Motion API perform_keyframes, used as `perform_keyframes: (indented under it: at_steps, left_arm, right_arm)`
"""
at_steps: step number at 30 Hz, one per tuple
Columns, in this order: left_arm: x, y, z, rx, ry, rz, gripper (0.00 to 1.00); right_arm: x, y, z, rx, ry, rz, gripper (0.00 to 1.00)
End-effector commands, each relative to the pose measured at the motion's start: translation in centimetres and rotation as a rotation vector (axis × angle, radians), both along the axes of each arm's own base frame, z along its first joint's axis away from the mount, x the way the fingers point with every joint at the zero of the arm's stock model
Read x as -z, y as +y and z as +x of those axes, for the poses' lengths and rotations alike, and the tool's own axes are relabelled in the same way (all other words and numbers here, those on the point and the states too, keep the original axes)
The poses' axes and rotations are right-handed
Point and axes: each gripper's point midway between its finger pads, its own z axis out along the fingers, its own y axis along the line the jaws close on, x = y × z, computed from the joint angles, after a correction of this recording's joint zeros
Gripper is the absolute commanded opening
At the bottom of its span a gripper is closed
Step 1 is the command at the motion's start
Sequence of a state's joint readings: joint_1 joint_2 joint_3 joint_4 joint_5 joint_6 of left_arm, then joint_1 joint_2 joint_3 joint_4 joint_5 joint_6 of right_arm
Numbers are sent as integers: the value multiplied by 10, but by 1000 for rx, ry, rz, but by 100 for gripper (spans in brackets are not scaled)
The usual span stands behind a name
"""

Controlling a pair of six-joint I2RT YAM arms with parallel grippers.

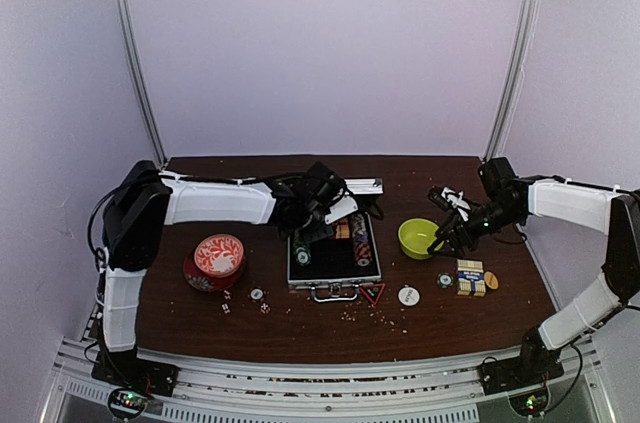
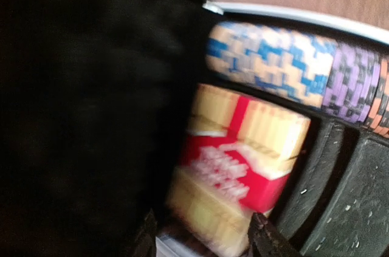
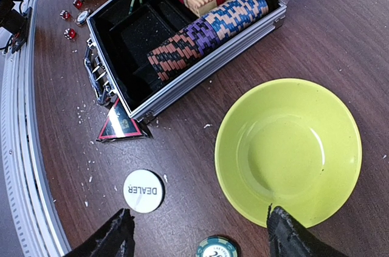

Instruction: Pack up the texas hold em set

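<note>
The silver case (image 1: 333, 281) lies open mid-table, its black lining (image 3: 143, 32) showing. A row of striped chips (image 3: 209, 32) fills its right slot. My left gripper (image 1: 313, 227) reaches into the case's back left, shut on a tan card deck with a red band (image 2: 240, 166), whose image is blurred. A second deck (image 1: 470, 277) lies on the table at the right. My right gripper (image 3: 203, 236) hovers open and empty between the white dealer button (image 3: 143, 191) and the lime-green bowl (image 3: 289, 150), with one teal chip (image 3: 217, 248) below it. The triangular button (image 3: 118, 124) leans at the case's front corner.
The round red tin (image 1: 216, 260) stands left of the case. Small red dice (image 1: 226, 307) and a round button (image 1: 257, 294) lie in front of it. An orange button (image 1: 491, 281) sits beside the second deck. Crumbs dot the table's front.
</note>
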State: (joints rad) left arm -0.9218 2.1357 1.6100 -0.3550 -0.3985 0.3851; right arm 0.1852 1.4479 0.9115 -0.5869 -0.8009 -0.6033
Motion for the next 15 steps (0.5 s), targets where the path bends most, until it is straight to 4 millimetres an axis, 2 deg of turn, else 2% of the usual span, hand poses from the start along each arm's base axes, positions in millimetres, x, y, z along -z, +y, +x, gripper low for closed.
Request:
perform_keyframes:
  at_steps: [1, 5, 9, 15]
  left_arm:
    - [-59, 2, 12, -26, -123, -101, 52]
    - [-42, -3, 3, 19, -66, -101, 52]
    - [-26, -5, 3, 9, -45, -89, 51]
    - [-14, -12, 22, -58, -79, -78, 47]
  right_arm:
    - [3, -1, 1, -4, -1, -18, 75]
    - [3, -1, 2, -3, 0, -19, 76]
    - [3, -1, 1, -4, 1, -18, 76]
    - [2, -1, 1, -3, -1, -19, 76]
